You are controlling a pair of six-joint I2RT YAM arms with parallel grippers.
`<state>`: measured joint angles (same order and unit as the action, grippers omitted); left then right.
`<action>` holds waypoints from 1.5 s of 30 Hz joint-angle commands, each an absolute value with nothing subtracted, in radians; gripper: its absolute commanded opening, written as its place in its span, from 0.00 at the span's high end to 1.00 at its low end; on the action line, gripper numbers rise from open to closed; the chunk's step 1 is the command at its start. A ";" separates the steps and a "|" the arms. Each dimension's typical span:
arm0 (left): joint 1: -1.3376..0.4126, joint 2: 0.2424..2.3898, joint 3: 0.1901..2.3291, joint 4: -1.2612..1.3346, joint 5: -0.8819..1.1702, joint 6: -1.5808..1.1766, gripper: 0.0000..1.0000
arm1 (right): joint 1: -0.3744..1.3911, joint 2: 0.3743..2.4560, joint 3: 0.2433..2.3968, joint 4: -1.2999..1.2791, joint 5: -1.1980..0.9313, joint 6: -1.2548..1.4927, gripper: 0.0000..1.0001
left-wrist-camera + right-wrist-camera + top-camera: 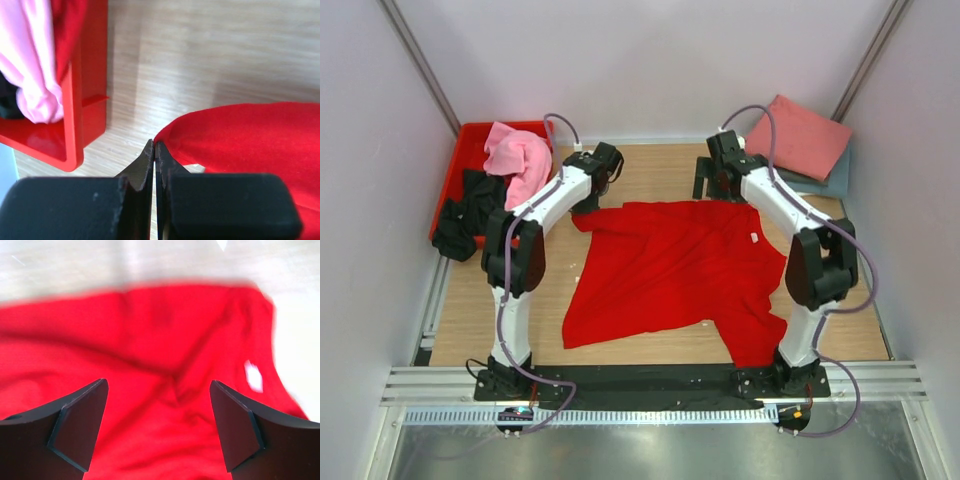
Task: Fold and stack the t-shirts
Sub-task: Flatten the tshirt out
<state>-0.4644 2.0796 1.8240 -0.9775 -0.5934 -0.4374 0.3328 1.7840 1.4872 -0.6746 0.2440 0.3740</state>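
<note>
A bright red t-shirt [670, 270] lies spread and rumpled across the middle of the table. My left gripper [591, 198] is at its far left corner; in the left wrist view the gripper [155, 146] is shut, its tips pinching the shirt's [240, 135] slightly lifted edge. My right gripper [712, 188] hovers over the shirt's far edge, and in the right wrist view it [159, 385] is open and empty above the red cloth [160, 350]. A white label [254, 376] shows on the shirt. A folded salmon pink shirt [800, 135] lies on a grey-blue one [832, 182] at the back right.
A red plastic crate [470, 145] stands at the back left, also in the left wrist view [92, 100]. It holds a light pink shirt [520, 160] and a black shirt [470, 210] that hangs over its edge. Walls close in on both sides.
</note>
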 commanded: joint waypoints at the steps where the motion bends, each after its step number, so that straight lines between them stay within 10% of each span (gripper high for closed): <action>1: -0.468 2.091 1.793 -0.985 -0.569 -0.477 1.00 | 0.337 1.943 1.666 -0.687 0.172 0.319 0.11; 19: -0.453 2.100 1.720 -0.920 -0.540 -0.492 1.00 | 0.353 2.341 1.968 -0.798 0.095 0.222 0.08; 29: -0.446 2.109 1.739 -0.937 -0.557 -0.477 1.00 | 0.347 2.511 2.094 -0.854 0.172 0.222 0.99; 45: -0.322 2.251 2.054 -1.117 -0.666 -0.396 1.00 | 0.129 2.536 2.264 -0.848 0.272 0.425 0.99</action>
<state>-0.3260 2.1773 1.9644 -1.0634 -0.6212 -0.4366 0.1024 2.5092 2.2486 -0.8230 0.2264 0.3992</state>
